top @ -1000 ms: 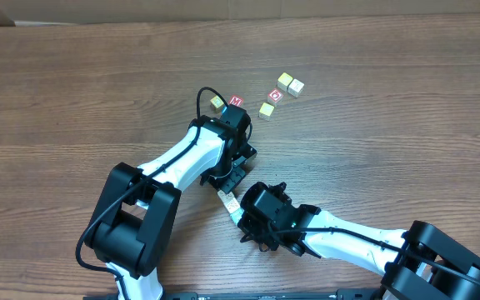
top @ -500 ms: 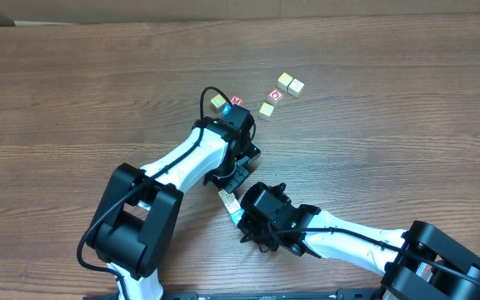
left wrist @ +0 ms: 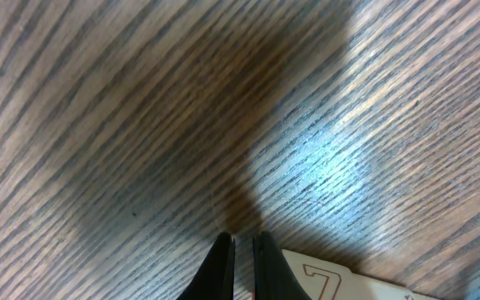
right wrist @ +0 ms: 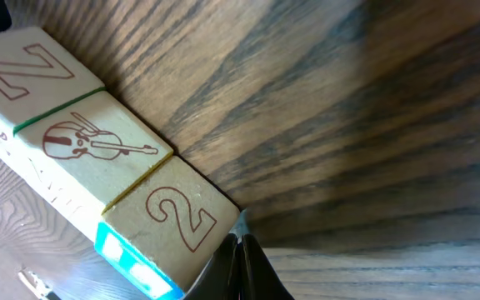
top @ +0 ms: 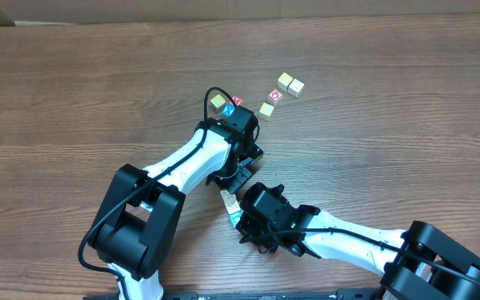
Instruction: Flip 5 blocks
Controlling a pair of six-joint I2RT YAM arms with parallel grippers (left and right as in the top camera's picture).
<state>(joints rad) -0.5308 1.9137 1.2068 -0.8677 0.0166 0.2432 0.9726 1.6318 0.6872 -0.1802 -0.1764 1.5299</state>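
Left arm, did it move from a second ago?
Yes. The left arm slid a little to the right, toward the red block, which stayed put.

Small pale wooden blocks (top: pixel 284 80) lie on the tabletop (top: pixel 390 125). Three touch in a row: the Z block (right wrist: pixel 23 71), the violin block (right wrist: pixel 98 146) and the 2 block (right wrist: pixel 177 217). Well apart, a loose cluster includes a blue block (top: pixel 229 109), a red block (top: pixel 237 101), a yellow block (top: pixel 267 109) and a cream block (top: pixel 296 87).

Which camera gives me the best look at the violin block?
Right wrist: the violin block is close and sharp, in a row between the Z block and the 2 block. Overhead shows that row only as a tiny, unreadable sliver. Left wrist shows no violin.
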